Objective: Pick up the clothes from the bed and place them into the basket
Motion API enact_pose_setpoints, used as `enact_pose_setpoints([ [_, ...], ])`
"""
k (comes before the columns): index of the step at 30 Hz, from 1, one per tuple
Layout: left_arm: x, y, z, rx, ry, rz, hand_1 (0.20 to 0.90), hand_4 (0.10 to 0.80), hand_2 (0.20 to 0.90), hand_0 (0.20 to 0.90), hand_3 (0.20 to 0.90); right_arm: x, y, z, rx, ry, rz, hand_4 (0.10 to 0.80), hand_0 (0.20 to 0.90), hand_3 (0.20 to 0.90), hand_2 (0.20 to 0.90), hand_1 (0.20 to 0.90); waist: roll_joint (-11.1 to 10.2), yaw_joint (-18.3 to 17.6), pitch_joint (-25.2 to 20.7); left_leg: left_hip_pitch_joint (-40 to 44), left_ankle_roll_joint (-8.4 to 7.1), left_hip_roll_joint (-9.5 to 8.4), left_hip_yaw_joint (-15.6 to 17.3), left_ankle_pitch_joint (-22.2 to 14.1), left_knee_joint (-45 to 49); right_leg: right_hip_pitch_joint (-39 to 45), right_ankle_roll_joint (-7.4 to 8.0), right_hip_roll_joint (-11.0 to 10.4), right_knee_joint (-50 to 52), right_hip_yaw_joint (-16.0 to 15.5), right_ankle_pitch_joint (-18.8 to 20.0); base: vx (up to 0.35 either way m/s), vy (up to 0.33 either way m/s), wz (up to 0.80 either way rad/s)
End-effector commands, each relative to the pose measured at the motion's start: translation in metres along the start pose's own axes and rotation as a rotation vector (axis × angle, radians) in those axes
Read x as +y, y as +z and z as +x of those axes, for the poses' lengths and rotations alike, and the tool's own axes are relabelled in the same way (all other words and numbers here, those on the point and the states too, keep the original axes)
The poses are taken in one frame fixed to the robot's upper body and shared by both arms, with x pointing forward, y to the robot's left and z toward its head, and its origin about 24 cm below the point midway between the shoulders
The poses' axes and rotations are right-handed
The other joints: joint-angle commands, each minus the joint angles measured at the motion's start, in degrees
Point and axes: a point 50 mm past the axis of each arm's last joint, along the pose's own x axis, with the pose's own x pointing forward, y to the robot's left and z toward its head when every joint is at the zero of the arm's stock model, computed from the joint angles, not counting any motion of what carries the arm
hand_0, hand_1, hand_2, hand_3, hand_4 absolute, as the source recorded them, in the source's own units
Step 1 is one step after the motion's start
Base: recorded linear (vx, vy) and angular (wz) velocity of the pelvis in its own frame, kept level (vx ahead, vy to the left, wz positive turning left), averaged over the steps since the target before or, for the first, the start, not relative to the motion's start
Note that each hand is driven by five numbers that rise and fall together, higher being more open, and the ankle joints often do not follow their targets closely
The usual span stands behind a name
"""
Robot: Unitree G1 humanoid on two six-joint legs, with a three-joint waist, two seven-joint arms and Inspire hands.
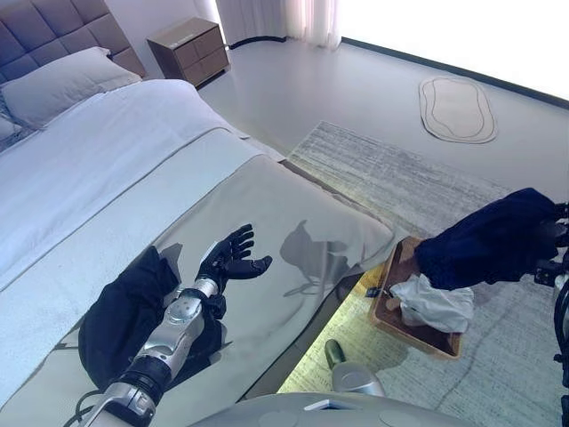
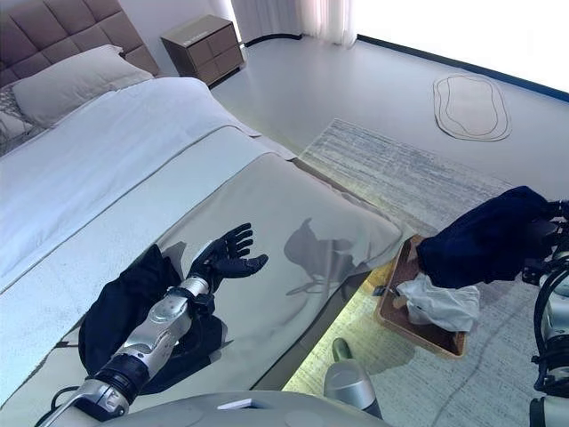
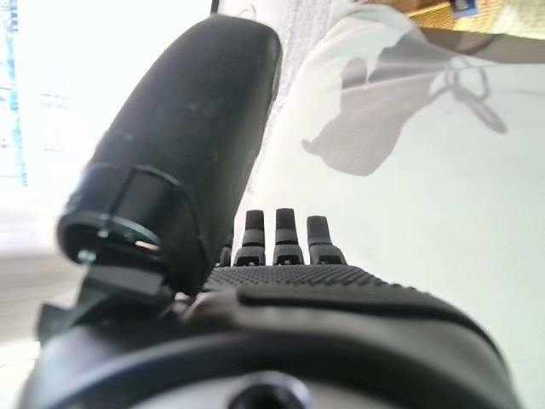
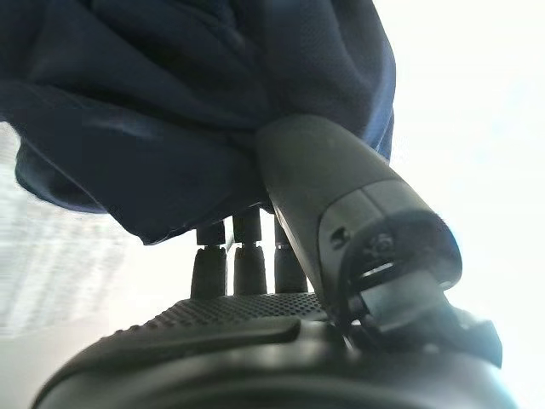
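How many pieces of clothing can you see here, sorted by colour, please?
Dark navy: 2, one garment on the bed beside the open left hand, one held in the right hand above the basket.
White: 1, the white garment in the basket.
Total: 3.

Basket on rug, rt of bed

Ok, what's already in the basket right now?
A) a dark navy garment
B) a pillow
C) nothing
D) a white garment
D: a crumpled white garment lies in the wooden basket on the rug, while the navy garment hangs above it, pinched by the right hand; another dark garment lies on the bed.
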Motion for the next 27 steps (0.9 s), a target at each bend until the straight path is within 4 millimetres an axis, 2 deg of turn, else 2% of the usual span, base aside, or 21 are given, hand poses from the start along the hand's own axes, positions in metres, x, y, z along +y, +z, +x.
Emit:
enact_pose_setpoints([
  [1,-0.001,0.035,0.011,-0.145,-0.024,0.042,0.900,0.800,0.900,0.900,0.900,-0.020,0.053,0.014,-0.195,-0.094,0.084,0.100,0.300,0.200,0.300,0.300,-2.0,1.1,-1.7,1.1,-1.12,0.67,-1.2,-9.0,6.8,0.1,-1.19,2.0,1.4,-1.9,-2.0,-0.005,-0.044,-0.03],
  [8,-0.006,0.038,0.013,-0.149,-0.035,0.047,0.900,0.800,0.900,0.900,0.900,-0.014,0.035,0.014,-0.129,-0.083,0.083,0.100,0.300,0.200,0.300,0.300,0.1,0.5,-0.8,0.5,-0.86,0.10,-1.0,-8.6,5.8,-1.3,-0.85,2.1,1.4,-1.0,-1.8,-0.019,-0.035,-0.03],
  [18,-0.008,0.042,0.012,-0.174,-0.044,0.045,0.900,0.800,0.900,0.900,0.900,-0.014,0.040,0.016,-0.148,-0.104,0.087,0.100,0.300,0.200,0.300,0.300,2.4,0.2,1.2,-0.6,-1.21,-0.14,-0.7,-8.5,5.6,-2.9,-0.65,1.6,1.2,-1.0,-1.7,-0.024,-0.014,-0.01],
  [20,-0.010,0.042,0.012,-0.177,-0.048,0.045,0.900,0.800,0.900,0.900,0.900,-0.014,0.039,0.016,-0.142,-0.104,0.100,0.331,0.498,0.431,0.498,0.498,2.6,0.1,1.4,-0.7,-1.28,-0.10,-0.6,-8.5,5.7,-3.1,-0.65,1.6,1.2,-1.0,-1.7,-0.005,-0.016,-0.03],
  [21,-0.011,0.043,0.012,-0.179,-0.052,0.046,0.900,0.800,0.900,0.900,0.900,-0.014,0.039,0.015,-0.141,-0.106,0.106,0.800,0.900,0.900,0.900,0.900,2.7,0.0,1.6,-0.7,-1.30,-0.10,-0.6,-8.6,5.6,-3.1,-0.65,1.6,1.2,-1.0,-1.7,0.000,0.000,0.00],
  [27,-0.012,0.041,0.012,-0.178,-0.057,0.044,0.900,0.800,0.900,0.900,0.900,-0.013,0.039,0.015,-0.142,-0.097,0.086,0.800,0.900,0.900,0.900,0.900,2.9,-0.3,1.8,-0.7,-1.46,0.07,-0.3,-8.6,5.7,-3.2,-0.71,1.7,1.1,-0.8,-1.7,0.000,0.000,0.00],
])
